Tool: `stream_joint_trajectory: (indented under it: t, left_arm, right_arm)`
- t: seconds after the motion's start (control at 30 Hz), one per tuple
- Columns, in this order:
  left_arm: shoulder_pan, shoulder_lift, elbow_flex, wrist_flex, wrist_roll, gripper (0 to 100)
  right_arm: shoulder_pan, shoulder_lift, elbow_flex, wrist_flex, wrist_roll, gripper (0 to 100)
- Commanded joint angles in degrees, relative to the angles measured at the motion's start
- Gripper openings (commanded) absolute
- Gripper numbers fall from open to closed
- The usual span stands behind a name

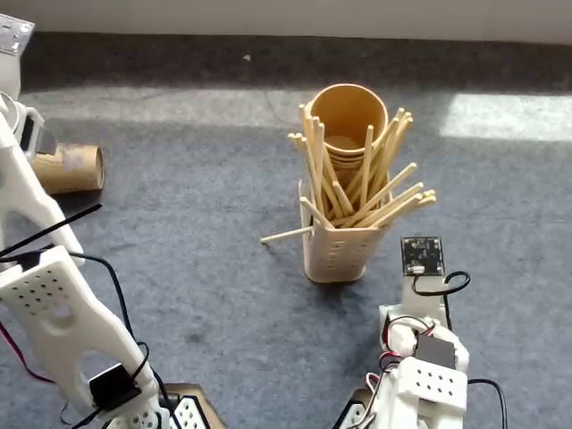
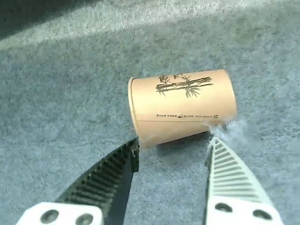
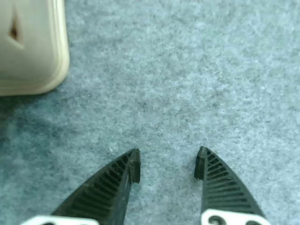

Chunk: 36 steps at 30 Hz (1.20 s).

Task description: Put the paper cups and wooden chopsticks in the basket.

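Grey carpet [image 1: 206, 268] throughout, basket [image 1: 335, 255] at centre, stuffed with chopsticks [image 1: 357, 192] plus an upright paper cup [image 1: 347, 116] at its 12 o'clock end. Second cup [image 2: 183, 105] lies on its side well off at the basket's 9 o'clock. Left gripper [image 2: 172, 146] is wide open and empty, tips just short of the cup wall. Right gripper [image 3: 167, 164] is also spread, holding nothing, over carpet near a basket corner. Risks: the round cup could roll or squirt out if the jaws close off-centre, or crush if squeezed hard. Dropping it in could jostle the stray chopstick [image 1: 286, 236] poking out toward 8 o'clock. Hard to tell: chopstick count, and whether the stray one sits inside. The left arm [image 1: 22, 197] half hides the lying cup from above.
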Motion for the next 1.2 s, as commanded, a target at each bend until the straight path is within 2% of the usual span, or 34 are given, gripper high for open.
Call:
stream_joint_trajectory:
  t: [0.0, 0.23, 0.57, 0.9, 1.17]
  left_arm:
    - [-4.4, -3.0, -2.0, 0.0, 0.3, 25]
    - [-7.4, 5.9, -2.4, -0.1, -1.2, 25]
    - [-5.1, 20.5, -2.6, -10.0, -1.1, 25]
    - [-2.2, 22.8, -2.6, -13.9, -1.4, 25]
    - [-1.5, 23.1, -2.3, -26.1, -1.4, 25]
  right_arm:
    - [-0.7, -0.1, 0.6, -0.7, 0.6, 20.2]
    - [-0.7, -0.1, 0.6, -0.7, 0.5, 20.2]
    - [-0.7, -0.1, 0.7, -0.7, 0.4, 20.2]
    - [-0.7, -0.1, 0.7, -0.7, 0.4, 20.2]
    - [-0.7, -0.1, 0.7, -0.7, 0.4, 20.2]
